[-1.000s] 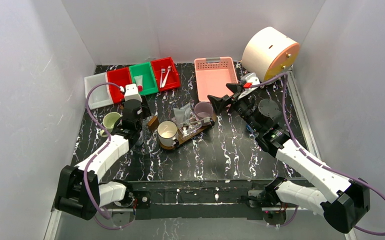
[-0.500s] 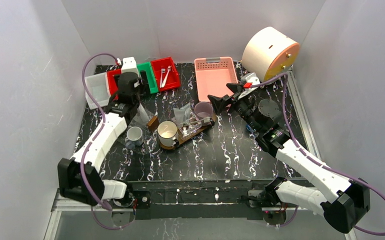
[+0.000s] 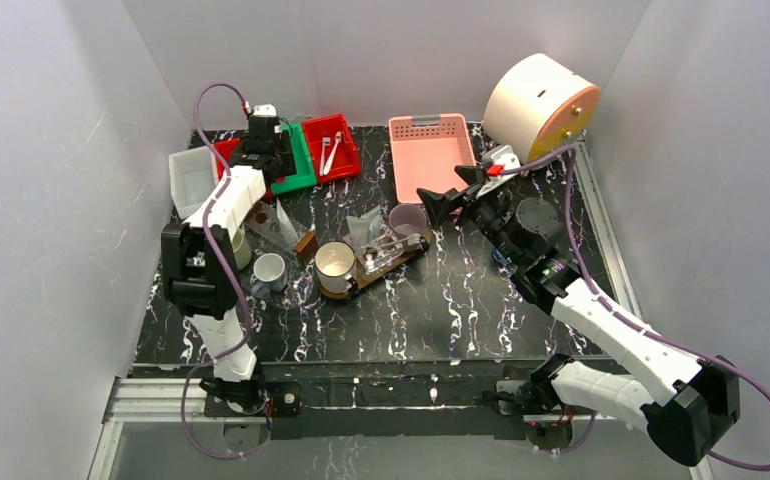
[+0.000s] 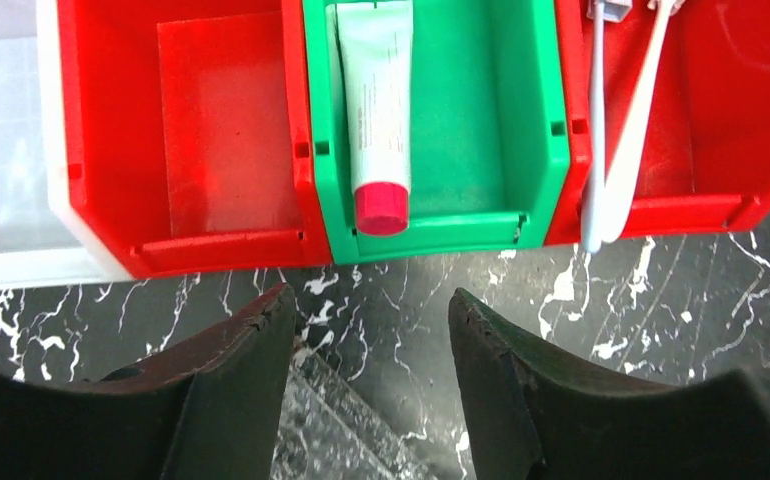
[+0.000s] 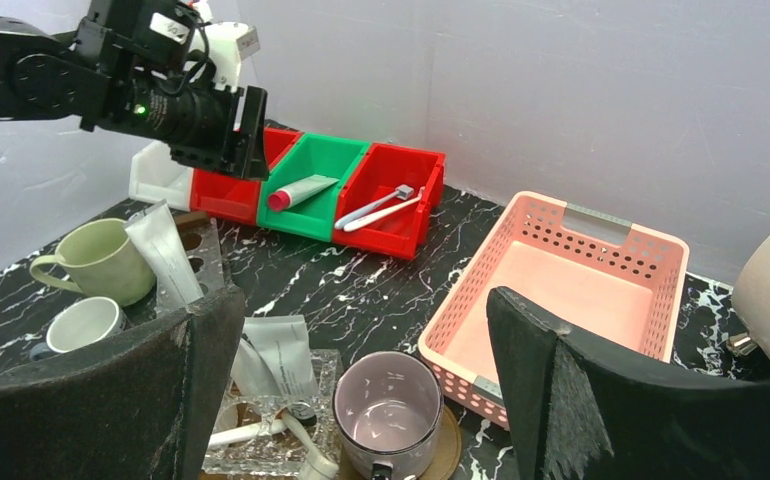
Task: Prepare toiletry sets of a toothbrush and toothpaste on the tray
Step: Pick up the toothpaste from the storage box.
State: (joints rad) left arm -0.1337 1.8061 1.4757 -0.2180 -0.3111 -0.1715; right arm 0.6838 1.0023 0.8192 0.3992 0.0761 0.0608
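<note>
Black tabletop (image 4: 661, 300): toothpaste tube (image 4: 376, 110) lies in green bin (image 4: 496, 120) beyond spread, empty left jaws.

The tabletop (image 3: 481, 300) was black with white marble veining. At its back stood a white bin (image 3: 189, 178), a red bin (image 4: 221, 130), a green bin (image 4: 481, 120) and a second red bin (image 4: 731, 100). The toothpaste tube (image 4: 374, 100) was pale mint-white with a red cap, and the toothbrushes (image 4: 616, 195) were white. The basket (image 3: 429, 124) was pink, the tray (image 3: 393, 260) dark brown. There were a pale green mug (image 5: 96, 262) and a mauve mug (image 5: 386, 410). The left claw (image 4: 371, 305) and right claw (image 5: 361, 300) were black.
</note>
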